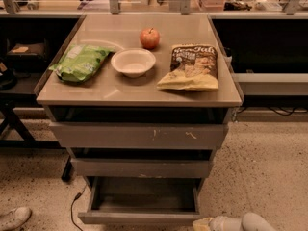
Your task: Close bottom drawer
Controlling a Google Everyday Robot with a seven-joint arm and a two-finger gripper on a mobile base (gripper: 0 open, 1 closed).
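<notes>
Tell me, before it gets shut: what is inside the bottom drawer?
The bottom drawer's visible floor holds nothing; its back part is covered by the middle drawer. The end effector sits by its front right corner.

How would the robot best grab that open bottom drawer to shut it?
Press on the flat front panel of the bottom drawer, from the front: it sticks out toward the camera and shows no handle. The tool sits at the picture's lower edge, right of that panel.

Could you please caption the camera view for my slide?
Bottom drawer open beneath the cabinet; claw at the frame's bottom-right edge.
</notes>
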